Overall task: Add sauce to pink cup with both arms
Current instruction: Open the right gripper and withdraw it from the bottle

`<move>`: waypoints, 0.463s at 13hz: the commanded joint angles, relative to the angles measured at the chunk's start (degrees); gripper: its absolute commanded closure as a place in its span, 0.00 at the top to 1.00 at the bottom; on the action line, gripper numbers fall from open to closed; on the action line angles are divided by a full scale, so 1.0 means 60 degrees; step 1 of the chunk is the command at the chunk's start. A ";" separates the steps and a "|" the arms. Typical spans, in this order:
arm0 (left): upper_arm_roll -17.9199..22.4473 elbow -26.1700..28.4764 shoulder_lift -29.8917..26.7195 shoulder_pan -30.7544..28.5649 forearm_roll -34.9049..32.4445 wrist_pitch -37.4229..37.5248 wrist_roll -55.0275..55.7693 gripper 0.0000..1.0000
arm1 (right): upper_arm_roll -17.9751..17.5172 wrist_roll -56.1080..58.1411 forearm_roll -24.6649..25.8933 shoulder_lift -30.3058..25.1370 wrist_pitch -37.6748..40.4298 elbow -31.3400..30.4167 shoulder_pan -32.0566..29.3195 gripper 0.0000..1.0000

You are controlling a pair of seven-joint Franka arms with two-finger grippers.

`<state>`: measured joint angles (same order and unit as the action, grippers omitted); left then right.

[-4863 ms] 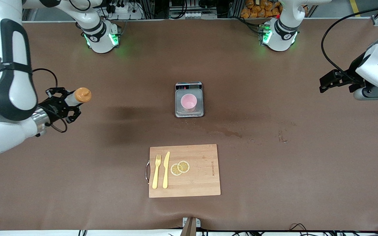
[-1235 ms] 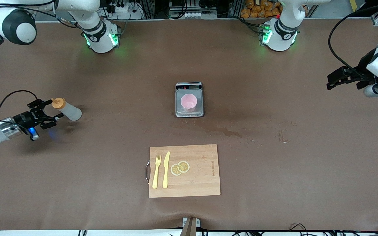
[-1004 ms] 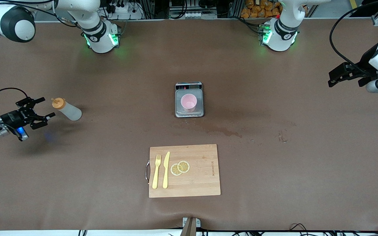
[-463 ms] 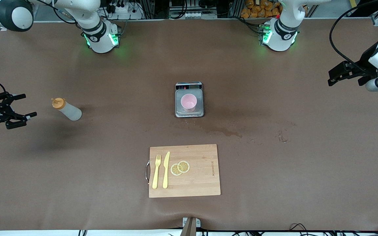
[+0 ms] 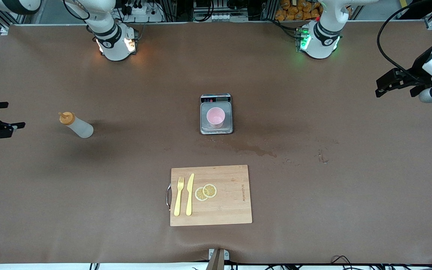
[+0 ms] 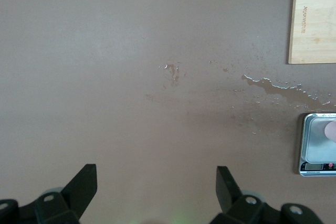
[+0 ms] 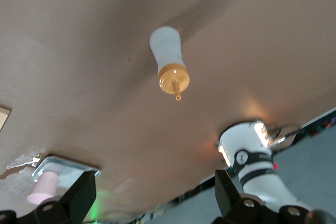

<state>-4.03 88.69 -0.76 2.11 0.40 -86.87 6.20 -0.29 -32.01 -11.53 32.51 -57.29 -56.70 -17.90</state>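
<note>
The sauce bottle [image 5: 75,126], whitish with an orange cap, stands free on the table toward the right arm's end; it also shows in the right wrist view [image 7: 168,61]. The pink cup [image 5: 215,116] stands on a small scale [image 5: 203,119] at the table's middle, and shows in the right wrist view [image 7: 44,188] and at the edge of the left wrist view [image 6: 331,129]. My right gripper [image 5: 12,115] is open and empty, well apart from the bottle, at the table's end. My left gripper [image 5: 385,84] is open and empty over the left arm's end of the table, where that arm waits.
A wooden cutting board [image 5: 216,210] with a yellow fork [image 5: 178,197], a knife [image 5: 189,194] and lemon slices [image 5: 206,192] lies nearer to the front camera than the scale. A wet spill [image 5: 255,151] marks the table between them.
My right gripper set the bottle down, opened and drew back from it toward the table's end. The right arm's base light turned from green to orange. The left arm rose slightly.
</note>
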 commanded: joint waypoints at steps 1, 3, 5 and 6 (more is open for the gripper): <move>-0.0031 0.0130 -0.0225 -0.0045 -0.0022 0.0094 0.0006 1.00 | 0.0005 0.0398 0.0806 -0.0788 -0.0586 -0.0509 0.0536 1.00; -0.0031 0.0101 -0.0210 -0.0045 -0.0022 0.0094 0.0006 1.00 | 0.0005 0.0413 0.0822 -0.1533 -0.1272 -0.1675 0.0844 1.00; 0.0012 0.0101 -0.0210 -0.0045 -0.0022 0.0094 -0.0052 1.00 | -0.0010 0.0500 0.1113 -0.3169 -0.3388 -0.4188 0.1166 1.00; 0.0013 0.0086 -0.0210 -0.0045 -0.0022 0.0094 -0.0096 1.00 | 0.0005 0.0950 0.1217 -0.3816 -0.4343 -0.5246 0.1284 1.00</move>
<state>-3.96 88.69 -0.77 2.11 0.40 -86.86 6.20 -0.38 -29.98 -6.72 21.63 -73.25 -70.28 -11.46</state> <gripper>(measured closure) 0.000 0.000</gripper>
